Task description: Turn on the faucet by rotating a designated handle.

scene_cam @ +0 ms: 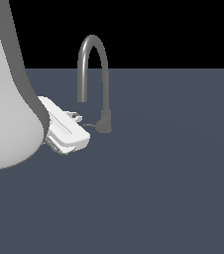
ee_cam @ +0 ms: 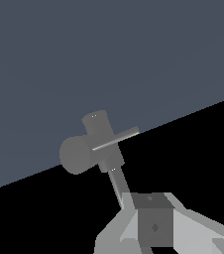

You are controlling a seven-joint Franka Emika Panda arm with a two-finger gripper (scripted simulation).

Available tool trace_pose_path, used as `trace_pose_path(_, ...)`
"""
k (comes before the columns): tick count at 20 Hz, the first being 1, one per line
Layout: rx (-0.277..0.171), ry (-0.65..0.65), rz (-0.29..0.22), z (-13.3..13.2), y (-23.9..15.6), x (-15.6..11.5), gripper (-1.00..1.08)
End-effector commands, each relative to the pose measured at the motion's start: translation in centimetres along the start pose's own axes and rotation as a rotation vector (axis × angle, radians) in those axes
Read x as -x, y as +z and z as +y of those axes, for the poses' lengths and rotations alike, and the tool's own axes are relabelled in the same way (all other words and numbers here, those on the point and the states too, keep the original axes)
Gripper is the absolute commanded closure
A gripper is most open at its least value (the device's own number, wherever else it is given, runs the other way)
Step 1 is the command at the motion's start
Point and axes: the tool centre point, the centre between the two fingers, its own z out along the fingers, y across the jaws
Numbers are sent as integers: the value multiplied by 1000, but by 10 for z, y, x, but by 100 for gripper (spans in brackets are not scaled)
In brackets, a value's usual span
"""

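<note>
One thin grey metal handle point(scene_cam: 88, 123), stiff, slippery; I push its tip; gripper point(scene_cam: 76, 116) jaws' state unclear.

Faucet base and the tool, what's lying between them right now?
Only the handle, a thin lever running from the faucet base toward the tool; the exterior view shows nothing else there.

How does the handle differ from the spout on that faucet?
The spout is tall, thick and arched, rising well above the base; the handle is a short, thin, straight lever sticking out low, sideways toward the claw. Both are grey metal on one faucet.
</note>
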Motion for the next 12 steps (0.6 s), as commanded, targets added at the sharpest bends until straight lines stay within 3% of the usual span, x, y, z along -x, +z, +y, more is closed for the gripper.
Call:
trace_pose_path(1, 43, -41, -7, -3, 5, -9, 108)
trace_pose_path(12, 222, -222, -38, -18, 29, -44, 108)
